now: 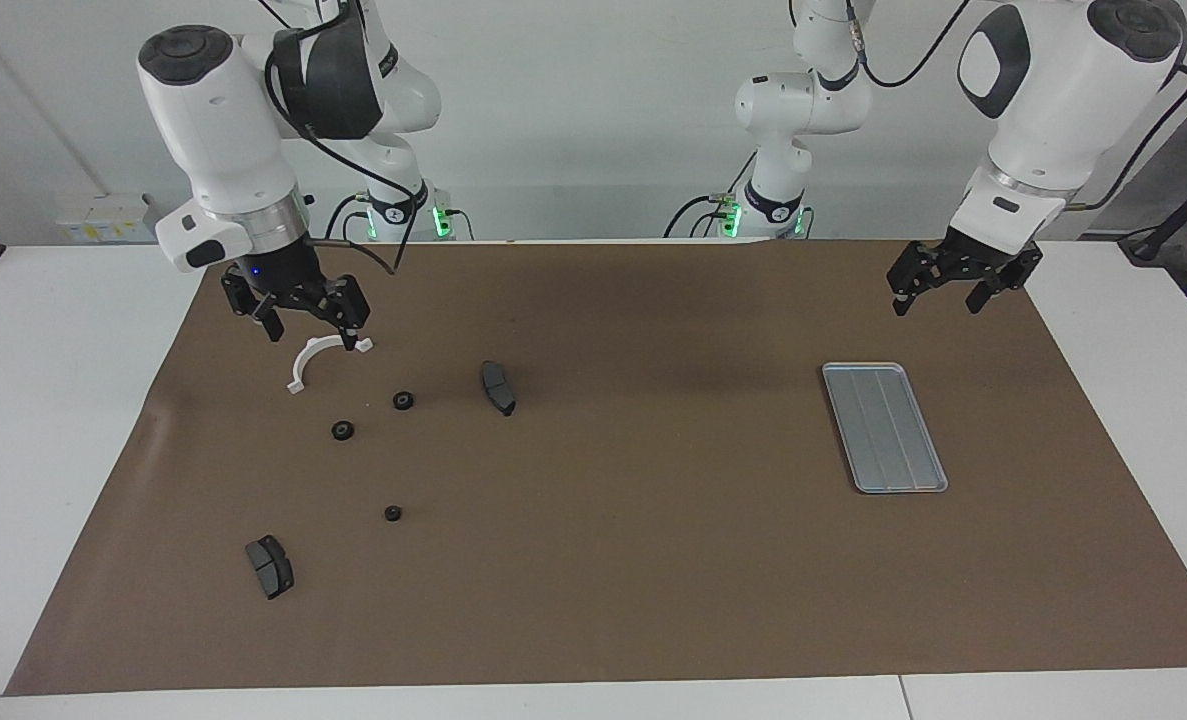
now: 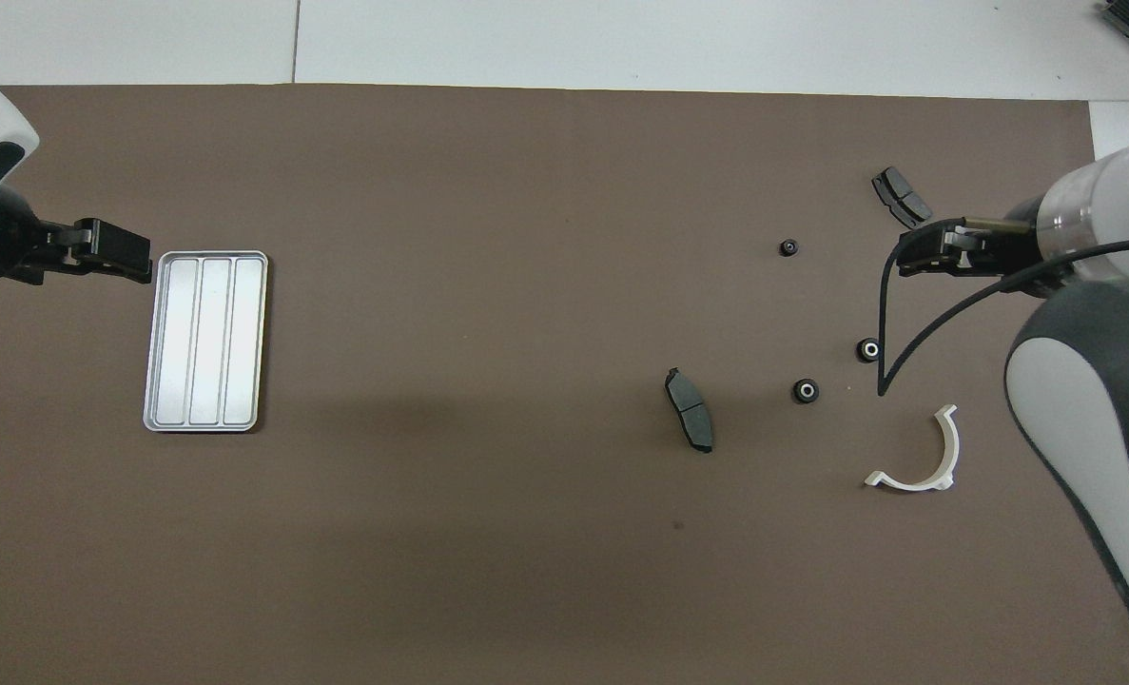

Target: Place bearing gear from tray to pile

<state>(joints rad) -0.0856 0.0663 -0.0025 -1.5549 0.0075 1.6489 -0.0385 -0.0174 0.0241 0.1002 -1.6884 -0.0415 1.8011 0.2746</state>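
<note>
Three small black gears lay flat on the brown mat at the right arm's end of the table, holes facing up: one beside another, the third farther from the robots. Round, they showed no long axis.

White half-ring bracket: nearer the robots, open side facing away from them.
Two brake pads: well apart.
Tray: long axis running away from the robots, nothing in it.
Right gripper: raised over the mat, fingers apart, holding nothing.
Left gripper: waiting near the tray, fingers apart, holding nothing.
</note>
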